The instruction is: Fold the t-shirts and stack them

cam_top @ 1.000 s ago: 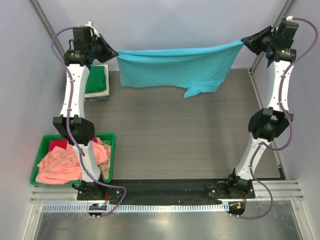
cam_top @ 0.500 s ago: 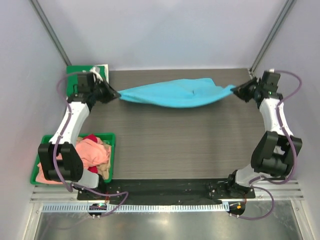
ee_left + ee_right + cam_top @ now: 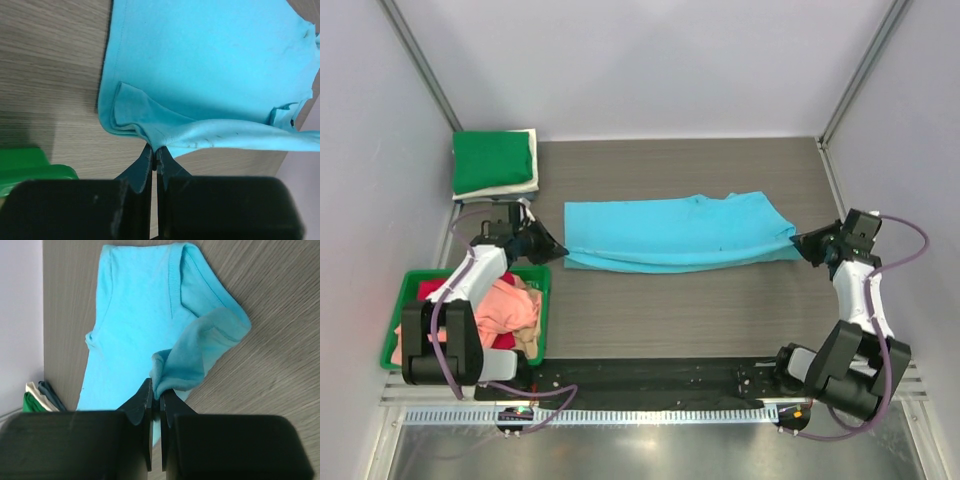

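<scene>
Between the left tool's (image 3: 154, 154) jaws, the sky-blue t-shirt's (image 3: 210, 65) pinched edge is hidden.

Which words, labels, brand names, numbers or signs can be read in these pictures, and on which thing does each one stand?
No text can be read in any view.
The sky-blue t-shirt is plain, with no print.
The green bin and the folded stack of t-shirts show no label.
The small parts on the front rail are too small to tell.
</scene>
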Robot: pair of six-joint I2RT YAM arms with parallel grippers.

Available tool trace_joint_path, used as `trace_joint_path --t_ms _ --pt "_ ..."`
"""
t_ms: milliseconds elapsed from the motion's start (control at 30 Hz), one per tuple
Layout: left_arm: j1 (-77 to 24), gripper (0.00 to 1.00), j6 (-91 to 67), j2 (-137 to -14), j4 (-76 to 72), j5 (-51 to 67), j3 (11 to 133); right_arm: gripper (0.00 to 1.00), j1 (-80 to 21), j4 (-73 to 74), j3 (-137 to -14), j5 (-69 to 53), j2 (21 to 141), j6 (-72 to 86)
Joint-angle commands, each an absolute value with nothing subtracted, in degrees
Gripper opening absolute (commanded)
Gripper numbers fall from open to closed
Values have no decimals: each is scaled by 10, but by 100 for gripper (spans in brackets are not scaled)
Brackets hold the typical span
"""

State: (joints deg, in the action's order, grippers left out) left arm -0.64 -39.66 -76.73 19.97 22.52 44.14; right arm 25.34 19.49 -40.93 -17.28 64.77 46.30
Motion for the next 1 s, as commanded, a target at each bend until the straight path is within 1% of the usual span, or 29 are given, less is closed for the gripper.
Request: trace_joint_path --t_ms 0,33,67,100,133,167,200,233,300,333,433,467,500,567,600,633,667,700,733,767,800,833,867,900,933,967 --pt "-3 0 -400 -779 179 216 505 1 241 132 -464 -164 707 488" --pt "-3 0 -396 -794 197 209 572 1 233 130 -525 -163 731 491" --pt "-3 0 -394 -838 227 211 613 1 225 129 -566 -167 765 492" --pt "-3 0 -387 -863 243 214 706 1 206 144 -613 -184 799 493" --pt "-3 0 -386 -889 261 220 756 1 198 152 -722 -198 875 495" --pt "-3 0 -384 -949 295 225 810 1 187 174 -785 -240 914 493" --pt "-3 0 -384 -979 315 231 868 1 179 185 -851 -259 949 493" --pt "15 0 -385 -1011 349 252 986 1 164 187 -977 -282 1013 492" --pt "22 0 -393 -1081 381 274 1107 1 154 196 -1088 -293 1051 490" --pt "23 0 -403 -1096 392 280 1214 1 153 195 -1175 -302 1062 490" --pt "25 0 -418 -1122 412 292 1367 1 159 199 -1271 -320 1072 492" --pt "25 0 -419 -1119 407 299 1383 1 167 198 -1271 -323 1057 494" --pt "27 0 -420 -1112 401 300 1383 1 170 197 -1264 -325 1046 495" --pt "28 0 -421 -1071 371 301 1345 1 173 193 -1206 -319 1018 483" --pt "28 0 -421 -1053 357 299 1282 1 172 191 -1181 -317 992 474" --pt "29 0 -420 -1018 328 300 1248 1 172 184 -1126 -316 980 468" --pt "31 0 -416 -1005 317 300 1215 1 172 174 -1095 -316 970 467" --pt "30 0 -411 -991 307 301 1153 1 172 150 -1062 -319 948 468" --pt "30 0 -406 -980 300 302 1124 1 172 140 -1000 -321 938 463" --pt "31 0 -390 -961 299 305 1093 1 172 133 -968 -316 926 456" --pt "31 0 -384 -949 296 308 1022 1 172 127 -935 -309 914 447" --pt "31 0 -379 -938 279 308 978 1 172 120 -864 -304 887 439" --pt "31 0 -377 -907 262 308 930 1 173 114 -826 -298 875 427" --pt "31 0 -378 -894 246 303 830 1 173 105 -788 -288 861 420" --pt "31 0 -383 -881 216 294 780 1 174 103 -712 -274 834 416" --pt "31 1 -388 -869 201 293 732 1 175 104 -673 -259 820 411"
